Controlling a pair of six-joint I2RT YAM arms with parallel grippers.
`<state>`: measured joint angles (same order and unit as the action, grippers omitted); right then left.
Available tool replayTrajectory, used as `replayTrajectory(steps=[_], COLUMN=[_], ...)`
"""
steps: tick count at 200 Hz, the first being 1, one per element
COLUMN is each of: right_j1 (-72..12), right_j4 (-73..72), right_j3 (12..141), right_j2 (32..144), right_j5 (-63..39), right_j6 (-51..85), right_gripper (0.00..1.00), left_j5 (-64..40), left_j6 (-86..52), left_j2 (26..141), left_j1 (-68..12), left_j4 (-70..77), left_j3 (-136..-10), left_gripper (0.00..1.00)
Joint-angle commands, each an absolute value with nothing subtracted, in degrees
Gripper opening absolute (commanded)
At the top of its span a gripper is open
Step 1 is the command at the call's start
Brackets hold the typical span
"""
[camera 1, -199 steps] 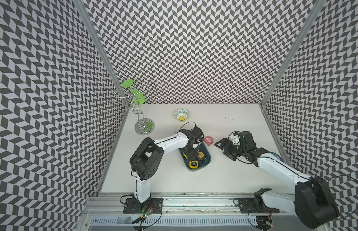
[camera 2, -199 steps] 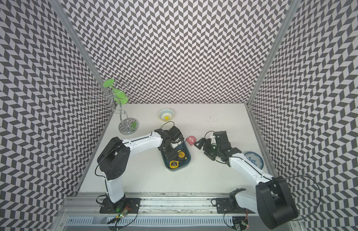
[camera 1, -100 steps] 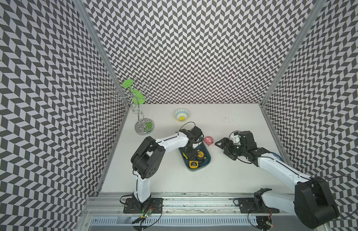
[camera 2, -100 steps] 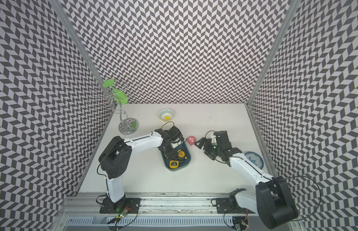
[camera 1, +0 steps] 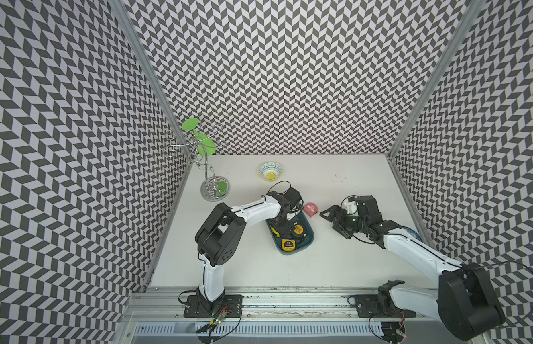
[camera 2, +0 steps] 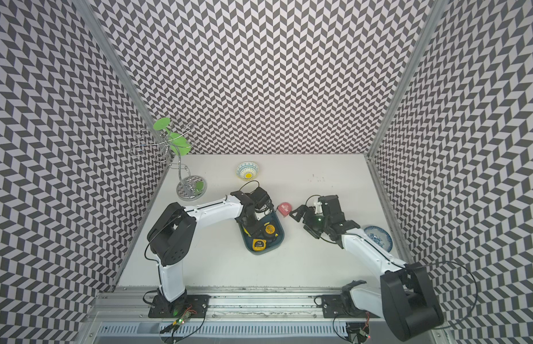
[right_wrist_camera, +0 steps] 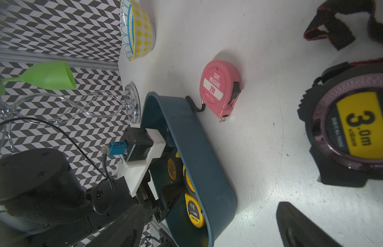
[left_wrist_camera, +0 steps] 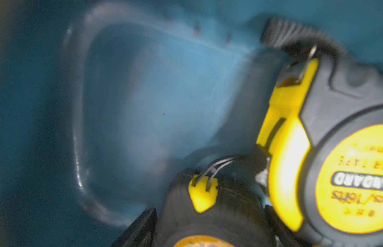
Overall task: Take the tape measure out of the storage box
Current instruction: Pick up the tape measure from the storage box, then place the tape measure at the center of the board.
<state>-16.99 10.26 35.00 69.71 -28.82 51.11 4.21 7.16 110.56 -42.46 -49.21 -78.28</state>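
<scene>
Left wrist view, blurred, shows the left gripper [camera 1: 281,233] straddling one tape measure [left_wrist_camera: 218,213] in the box [left_wrist_camera: 143,96], clamped or not I cannot tell, so its close neighbour [left_wrist_camera: 314,128] may snag and ride up too, while the right gripper [camera 1: 333,222] hangs spread.

The storage box [camera 1: 305,241] sits mid-frame in both top views, tape measures [camera 1: 288,244] and my left gripper [camera 1: 281,230] inside it. Another tape measure [camera 1: 310,209] lies just upper right of it, the bowl [camera 1: 270,172] higher.

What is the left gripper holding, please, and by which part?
Cannot be told: the left gripper straddles a black-and-yellow tape measure inside the storage box.
</scene>
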Motion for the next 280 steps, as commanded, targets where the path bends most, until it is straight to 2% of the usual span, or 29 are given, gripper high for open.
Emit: replayTrajectory(steps=[1,60,146,208,280], right_j1=[-16.61,-16.61,-17.11,-22.81,-35.92], right_j4=[8.15,8.59,6.58,-0.73,-12.25], right_j3=[35.05,35.40,34.00,32.79,30.42], right_j2=[68.77,67.40,62.88,58.62,55.06], right_j5=[-29.08,-28.96,-28.64,-24.82,-9.14], right_j6=[51.55,51.51,49.66,49.55,47.29], right_gripper=[1.00,1.00,1.00,1.00,1.00], left_j5=[5.43,5.47,3.00,-1.68,-8.57], left_j6=[4.57,-2.17,-19.00,-33.91,-53.29], left_j2=[108.64,107.04,103.92,97.99,89.78], left_j1=[-42.26,-42.24,-42.11,-41.74,-40.69], left_j4=[-50.24,-55.03,-59.20,-50.55,-33.80], left_j3=[-83.28,-91.42,-103.17,-99.79,-84.34], left_gripper=[0.00,0.00,0.00,0.00,0.00])
